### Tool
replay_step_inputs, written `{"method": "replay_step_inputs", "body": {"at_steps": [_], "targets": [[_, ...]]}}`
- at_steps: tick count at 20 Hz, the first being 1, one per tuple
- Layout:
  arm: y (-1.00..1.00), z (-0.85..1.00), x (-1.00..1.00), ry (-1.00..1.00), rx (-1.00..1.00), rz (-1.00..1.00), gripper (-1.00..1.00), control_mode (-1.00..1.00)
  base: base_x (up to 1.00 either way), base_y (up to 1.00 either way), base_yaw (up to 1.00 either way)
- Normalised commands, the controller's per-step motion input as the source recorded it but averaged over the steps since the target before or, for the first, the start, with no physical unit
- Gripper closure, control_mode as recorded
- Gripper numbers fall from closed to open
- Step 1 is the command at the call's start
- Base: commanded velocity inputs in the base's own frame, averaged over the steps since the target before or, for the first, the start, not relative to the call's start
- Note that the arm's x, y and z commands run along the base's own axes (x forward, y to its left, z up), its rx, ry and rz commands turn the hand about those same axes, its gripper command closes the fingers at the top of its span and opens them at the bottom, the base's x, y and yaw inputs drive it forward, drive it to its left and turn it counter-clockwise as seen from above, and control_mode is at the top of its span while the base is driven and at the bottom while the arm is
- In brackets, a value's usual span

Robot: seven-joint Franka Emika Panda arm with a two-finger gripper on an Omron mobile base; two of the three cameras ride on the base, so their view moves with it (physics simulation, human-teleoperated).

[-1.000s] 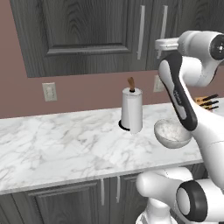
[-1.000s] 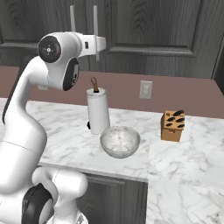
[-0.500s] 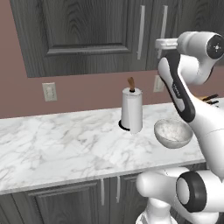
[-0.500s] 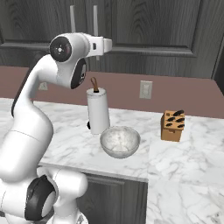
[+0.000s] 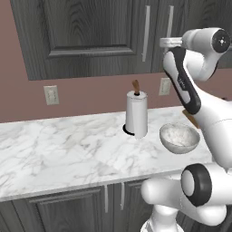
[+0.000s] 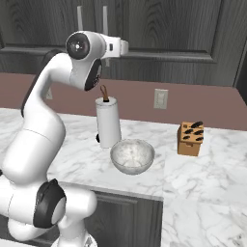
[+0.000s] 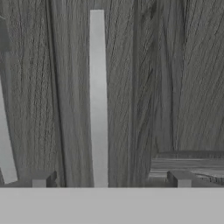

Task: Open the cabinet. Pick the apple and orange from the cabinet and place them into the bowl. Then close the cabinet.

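- Step in hand: opening the cabinet (image 5: 90, 36). Both doors look shut, and the apple and orange are presumably behind them; I cannot see either.
- Tool (image 7: 109, 181) is raised to the upper doors, pointing at the door face. Its two dark tips stand spread wide with nothing between them but air.
- In the hand view a long silver bar handle (image 7: 98, 100) runs down the middle and passes between the spread tips, a little nearer one tip than the other. A second bar handle (image 7: 5, 148) sits off at the view's edge.
- Whether the tips have reached the handle's depth I cannot tell; no contact is visible.
- In the base views the hand sits just in front of the right-hand handle (image 5: 169, 22) of the centre pair.
- Next move, as I judge it: ease forward until the bar lies between the tips, press them together on it, then pull back along the door's arc.
- Bowl (image 5: 179, 137) sits on the marble desk (image 5: 63, 145), empty, just beside the paper-towel roll (image 5: 136, 113) and well below the tool.
- A knife block (image 6: 190, 139) stands on the desk, near the bowl.
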Motion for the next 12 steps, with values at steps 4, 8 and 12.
{"method": "replay_step_inputs", "body": {"at_steps": [4,8,12], "targets": [[0.00,-0.10,0.33,0.02,0.01,0.03,-1.00,-1.00,0.00,0.00,0.00],[0.00,-0.11,0.36,0.01,0.02,0.03,-1.00,-1.00,0.00,0.00,0.00],[0.00,-0.09,0.35,0.00,0.01,0.02,-1.00,-1.00,0.00,0.00,0.00]]}}
